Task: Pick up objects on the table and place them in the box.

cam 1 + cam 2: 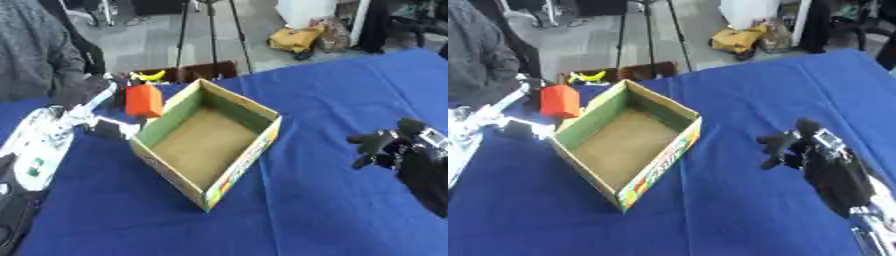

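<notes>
An open cardboard box [249, 150] with green inner walls stands askew on the blue table [332, 210]; nothing shows inside it. A red-orange block [143, 100] is just outside the box's left wall, near its far corner. My left hand [103, 126] comes in from the left with its fingers curled around the block's left side and underside. My right hand [785, 145] hovers over the cloth right of the box, black fingers relaxed and pointing left, holding nothing.
A yellow banana-shaped thing [150, 76] lies on a brown case [206, 71] at the table's far edge. A person in grey [31, 50] stands at the far left. Tripod legs [213, 35] and bags stand on the floor beyond.
</notes>
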Robot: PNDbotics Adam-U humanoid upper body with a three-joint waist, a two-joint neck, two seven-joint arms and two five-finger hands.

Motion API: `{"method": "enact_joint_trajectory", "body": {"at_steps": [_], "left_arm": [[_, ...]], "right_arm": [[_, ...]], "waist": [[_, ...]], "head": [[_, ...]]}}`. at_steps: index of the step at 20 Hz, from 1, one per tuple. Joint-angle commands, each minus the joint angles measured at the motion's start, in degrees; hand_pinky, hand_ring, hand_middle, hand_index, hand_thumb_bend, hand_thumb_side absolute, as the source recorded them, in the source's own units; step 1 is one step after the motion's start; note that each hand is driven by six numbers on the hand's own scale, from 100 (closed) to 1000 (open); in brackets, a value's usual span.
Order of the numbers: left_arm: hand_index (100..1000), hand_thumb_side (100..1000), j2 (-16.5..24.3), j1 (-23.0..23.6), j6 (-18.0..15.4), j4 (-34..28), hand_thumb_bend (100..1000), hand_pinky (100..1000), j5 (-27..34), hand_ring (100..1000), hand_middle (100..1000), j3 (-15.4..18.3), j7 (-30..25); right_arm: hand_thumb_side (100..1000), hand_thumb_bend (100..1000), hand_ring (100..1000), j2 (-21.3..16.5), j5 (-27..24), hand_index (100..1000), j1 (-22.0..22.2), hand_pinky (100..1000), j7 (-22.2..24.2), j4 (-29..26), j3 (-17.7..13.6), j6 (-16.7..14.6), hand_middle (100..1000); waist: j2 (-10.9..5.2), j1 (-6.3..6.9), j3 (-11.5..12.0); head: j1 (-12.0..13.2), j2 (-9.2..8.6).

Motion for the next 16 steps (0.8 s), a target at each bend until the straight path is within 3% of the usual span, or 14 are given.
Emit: {"method": "enact_joint_trajectory", "body": {"at_steps": [1,7,11,12,13,14,15,16], "left_arm": [[478,216,-1.63,-2.81,0.92,4.72,100,509,-3.43,360,361,1.71,3.26],[521,240,-7.75,-5.21,1.93,15.48,100,515,-6.59,392,403,4.26,12.32],[667,396,-9.81,-5.66,0.05,17.96,101,549,-7.45,450,466,3.57,16.04],[726,531,-9.96,-5.67,-0.68,17.98,282,575,-7.86,484,509,3.22,16.24],[736,562,-9.96,-5.63,-1.40,17.79,318,583,-8.35,493,521,2.94,16.34],[762,698,-9.87,-5.55,-2.11,17.40,433,615,-8.97,538,571,2.67,16.40],[767,727,-9.75,-5.42,-2.70,16.95,458,625,-9.54,550,583,2.50,16.44],[789,835,-9.53,-5.29,-3.33,16.31,566,671,-10.15,613,641,2.29,16.55]], "right_arm": [[974,100,850,-0.78,0.35,538,-0.87,596,0.49,-1.38,0.15,-0.09,549],[979,100,850,-0.78,0.62,537,-1.85,595,1.60,-1.44,1.11,0.18,548],[981,100,850,-0.79,0.88,537,-2.09,595,1.85,-1.45,1.23,0.17,548],[981,100,850,-0.78,0.89,537,-2.12,595,1.87,-1.43,1.24,0.18,548],[981,100,850,-0.78,0.89,537,-2.13,595,1.89,-1.42,1.24,0.19,548],[981,100,850,-0.76,0.88,537,-2.12,595,1.88,-1.37,1.21,0.21,548],[981,100,850,-0.73,0.87,537,-2.10,595,1.86,-1.34,1.19,0.23,548],[980,100,850,-0.71,0.86,537,-2.07,595,1.85,-1.31,1.16,0.23,548]], "waist": [[-0.48,-0.07,-0.58],[0.19,0.49,-3.06],[0.50,0.71,-3.84],[0.51,0.73,-3.87],[0.49,0.74,-3.84],[0.46,0.74,-3.76],[0.42,0.73,-3.68],[0.36,0.71,-3.56]], "head": [[0.65,-0.78],[1.70,-1.79],[2.13,-1.95],[2.10,-1.95],[2.06,-1.97],[2.01,-1.98],[1.95,-1.98],[1.84,-2.00]]}}
